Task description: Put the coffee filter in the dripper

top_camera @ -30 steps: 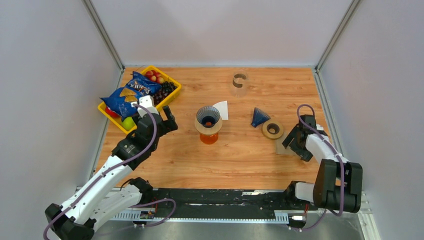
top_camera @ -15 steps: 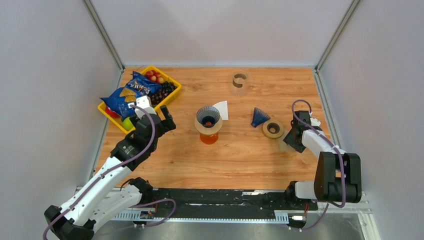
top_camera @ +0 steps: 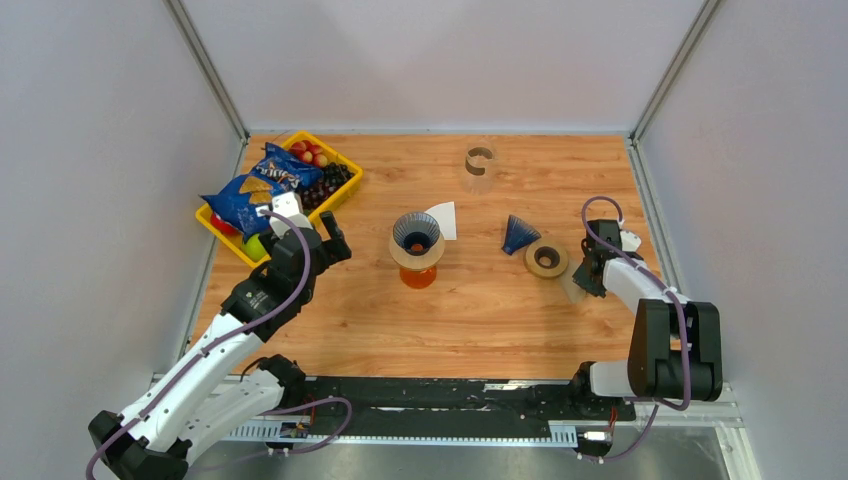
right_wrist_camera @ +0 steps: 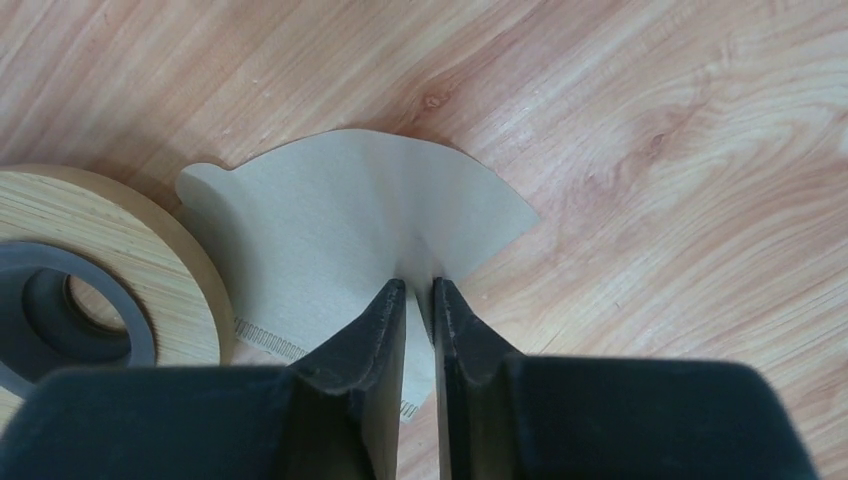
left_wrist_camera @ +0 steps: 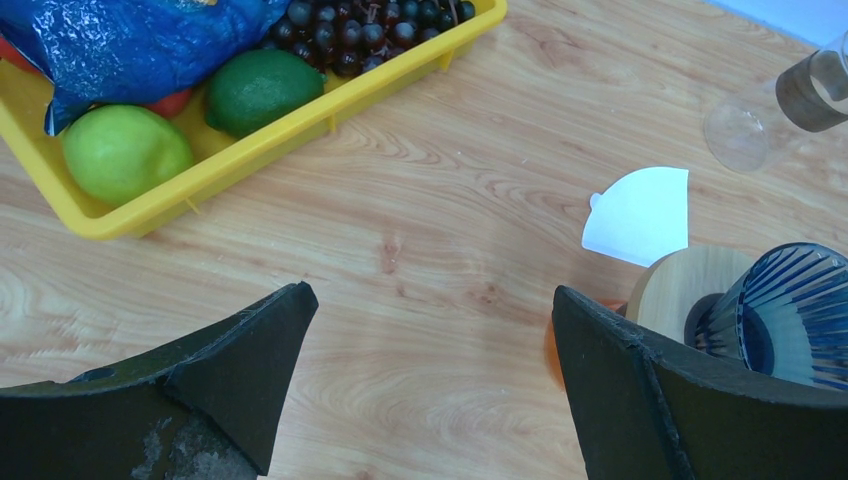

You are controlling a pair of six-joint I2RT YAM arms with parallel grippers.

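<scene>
Wood-grain tabletop (top_camera: 480, 320), white walls on three sides, and we begin close to the arm bases. Nearest, off to the right of the dripper (top_camera: 416, 232) and a touch closer in, the right gripper (right_wrist_camera: 418, 285) is down on the brown coffee filter (right_wrist_camera: 340, 230). The wrist view tells it: both black fingers are pinched almost together with a raised crease of paper caught between them, and the rest of the filter lies flat on the wood. One edge sits right against a wooden ring (right_wrist_camera: 130, 215) with a dark grey centre, which lies between that filter and the dripper. So the filter is on the table, well apart from the dripper.

Over on the left of the dripper, the left gripper (left_wrist_camera: 430, 295) hangs above bare wood, jaws spread wide, nothing between them.

Centre stage now: the dripper itself, blue and ribbed, upright in a wooden collar (left_wrist_camera: 680, 290) over an orange cup (top_camera: 417, 277). Just behind it a white filter (left_wrist_camera: 640, 215) lies flat. To the dripper's right, a second blue cone (top_camera: 518, 235) rests on its side next to the wooden ring.

Farther left of the dripper, a yellow tray (left_wrist_camera: 250, 160) carries two green fruits (left_wrist_camera: 125, 152), dark grapes (left_wrist_camera: 370, 25) and a blue snack bag (left_wrist_camera: 130, 40). Farthest back, behind and right of the dripper, stands a clear glass vessel (top_camera: 479, 167) with a dark band.
</scene>
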